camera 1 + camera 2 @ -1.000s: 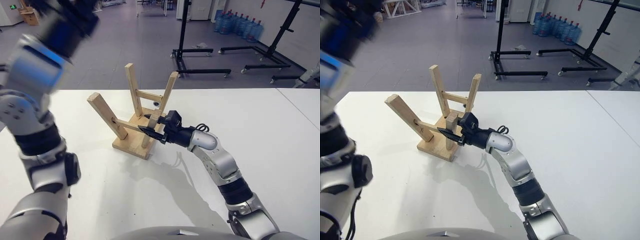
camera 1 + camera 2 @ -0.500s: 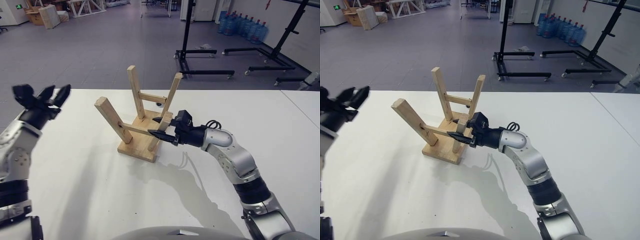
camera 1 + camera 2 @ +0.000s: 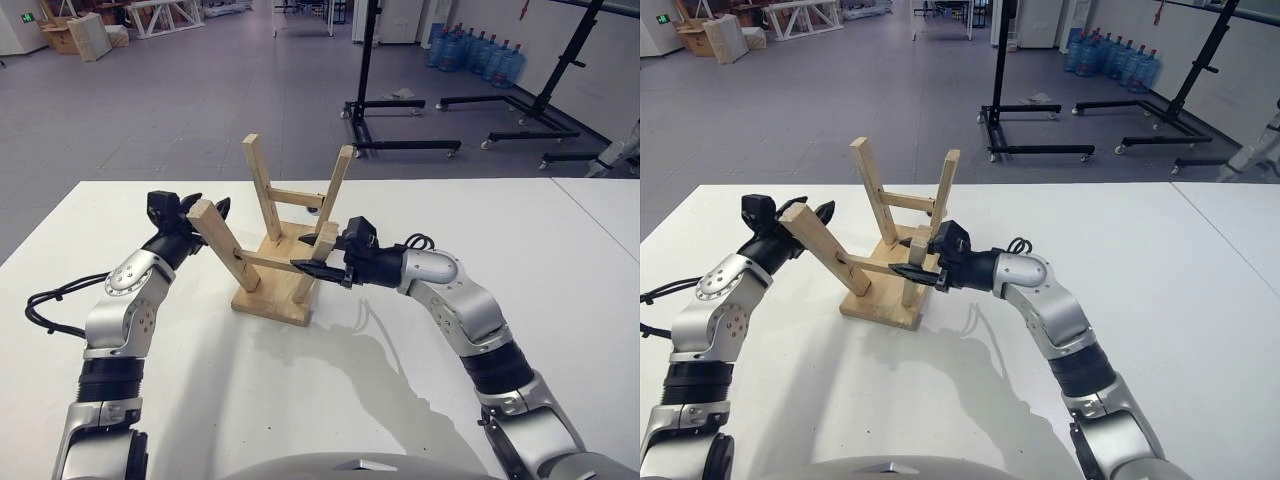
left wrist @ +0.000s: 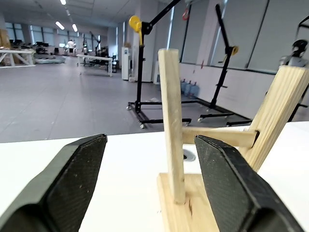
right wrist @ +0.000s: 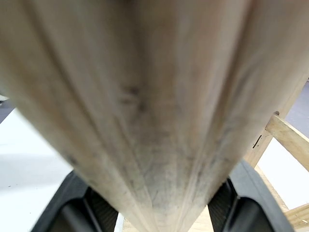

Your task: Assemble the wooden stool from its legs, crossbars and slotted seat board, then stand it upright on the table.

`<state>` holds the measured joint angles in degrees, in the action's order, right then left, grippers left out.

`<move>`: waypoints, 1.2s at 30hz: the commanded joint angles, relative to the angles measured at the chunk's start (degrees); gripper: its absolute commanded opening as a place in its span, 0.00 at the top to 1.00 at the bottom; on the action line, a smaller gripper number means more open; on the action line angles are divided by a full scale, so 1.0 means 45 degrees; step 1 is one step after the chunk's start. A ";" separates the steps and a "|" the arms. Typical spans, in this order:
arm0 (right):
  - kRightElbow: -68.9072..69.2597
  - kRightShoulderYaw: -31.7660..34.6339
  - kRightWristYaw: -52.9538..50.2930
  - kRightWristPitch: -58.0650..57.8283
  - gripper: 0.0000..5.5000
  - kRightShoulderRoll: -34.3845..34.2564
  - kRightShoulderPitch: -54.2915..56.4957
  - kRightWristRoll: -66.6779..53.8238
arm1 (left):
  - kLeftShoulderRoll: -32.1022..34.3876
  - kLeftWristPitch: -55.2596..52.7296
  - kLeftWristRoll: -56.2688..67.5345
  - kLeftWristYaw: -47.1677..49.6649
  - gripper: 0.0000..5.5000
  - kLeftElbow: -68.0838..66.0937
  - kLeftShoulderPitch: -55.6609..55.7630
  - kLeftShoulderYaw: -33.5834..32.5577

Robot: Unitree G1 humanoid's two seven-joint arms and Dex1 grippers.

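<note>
One pale wooden stool stands upside down on a white table. It is around the table's middle, closer to the far edge than to the near one. Its flat seat board lies on the tabletop, and four square-cut legs point upward.

Nearest, the right gripper is closed on the stool's near right leg, with one black finger on each side of the wood. In the right wrist view, the dark pads flank both faces of that leg. A thin wooden crossbar joins this leg to the near left leg, which leans out toward the table's left edge.

The left gripper sits at the leaning leg's upper end. Its fingers are spread wide, one showing on each side of the tip. They do not grip the wood.

Farther back, the two far legs rise steeply, linked by a second crossbar. Beyond the table's far edge, black wheeled metal racks and a cluster of blue water bottles stand on a grey floor.
</note>
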<state>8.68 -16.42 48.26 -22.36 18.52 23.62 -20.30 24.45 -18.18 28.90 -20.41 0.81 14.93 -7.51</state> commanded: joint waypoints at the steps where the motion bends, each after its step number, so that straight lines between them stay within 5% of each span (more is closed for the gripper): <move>1: -0.0535 -0.1159 -0.0593 -0.0509 0.63 -0.0985 0.0272 0.0662 | -0.1058 -0.0540 0.0347 -0.0858 0.39 0.1164 0.0053 0.1333; 6: -0.0340 -0.0665 -0.0700 -0.0494 0.63 -0.0669 -0.0378 0.0526 | -0.1090 -0.0773 0.0474 -0.0773 0.39 0.0807 0.0114 0.0812; 16: -0.0728 -0.0305 -0.0246 -0.0100 0.29 -0.0036 -0.1103 0.0720 | -0.0874 -0.0703 -0.0312 -0.0495 0.39 -0.0441 0.0476 -0.0004; 27: 0.0131 0.2400 0.2294 -0.0351 0.29 0.2926 -0.2538 -0.1170 | 0.1822 0.0257 -0.0807 -0.1230 0.39 -0.3057 0.1656 -0.2780; 31: -0.1136 0.4050 0.4752 0.0259 0.29 0.5602 -0.2701 -0.1465 | 0.5214 -0.1398 0.0524 -0.5617 0.39 -0.1479 -0.1921 -0.4860; 33: -0.2270 0.4601 0.3904 0.0445 0.29 0.5759 -0.2023 -0.0965 | 0.6023 -0.2898 0.1909 -0.8082 0.39 0.1313 -0.4937 -0.5629; 36: -0.2757 0.4385 0.3096 0.1096 0.29 0.5078 -0.1334 -0.0506 | 0.6218 -0.4720 0.4056 -0.8857 0.39 0.5330 -0.6784 -0.5694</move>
<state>-2.02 3.85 64.63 -20.51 43.68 13.68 -24.70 49.26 -33.42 40.29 -57.45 10.44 -10.90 -33.16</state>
